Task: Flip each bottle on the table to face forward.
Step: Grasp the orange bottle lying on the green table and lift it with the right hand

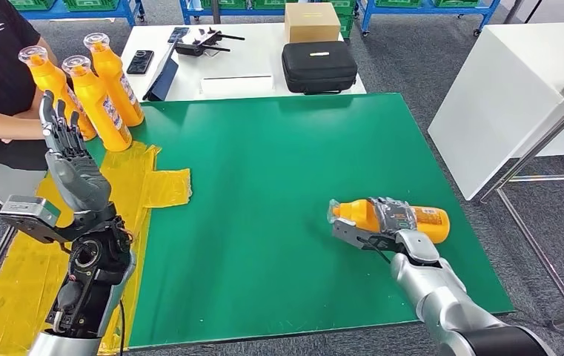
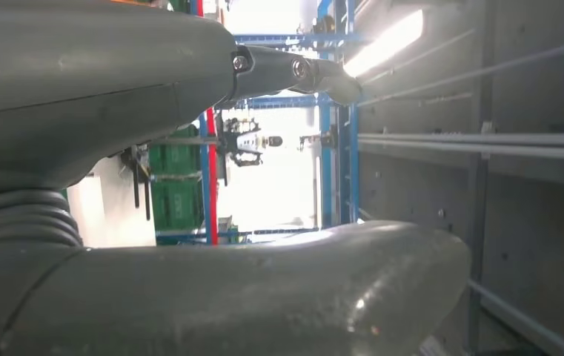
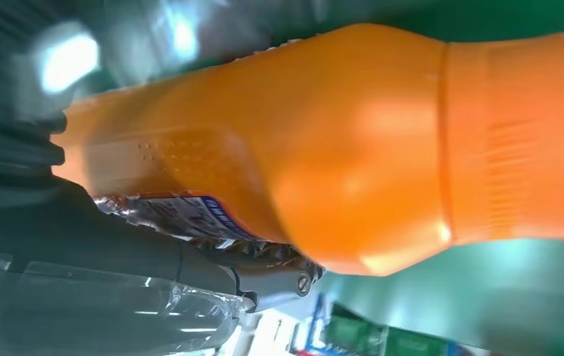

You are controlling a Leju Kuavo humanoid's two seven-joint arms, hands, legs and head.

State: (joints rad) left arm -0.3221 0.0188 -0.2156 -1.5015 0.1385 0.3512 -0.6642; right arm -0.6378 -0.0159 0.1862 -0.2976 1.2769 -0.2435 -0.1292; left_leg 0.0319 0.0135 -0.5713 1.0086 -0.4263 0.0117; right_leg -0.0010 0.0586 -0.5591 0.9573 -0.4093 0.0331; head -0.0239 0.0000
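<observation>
Head view: we note right robot hand [image 1: 377, 226] gripping lying bottle [image 1: 421, 220] near surface's [image 1: 279, 193] right edge; left robot hand [image 1: 67, 148] raised, open.

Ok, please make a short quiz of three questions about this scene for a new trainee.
1. True or false: the right hand holds a lying orange bottle.
2. How many orange bottles stand upright at the far left of the green table? A) one B) three C) five
3. Fill in: the left hand is raised and holds ____.

Key: 1 true; 2 B, the three upright bottles; 3 nothing.
</observation>
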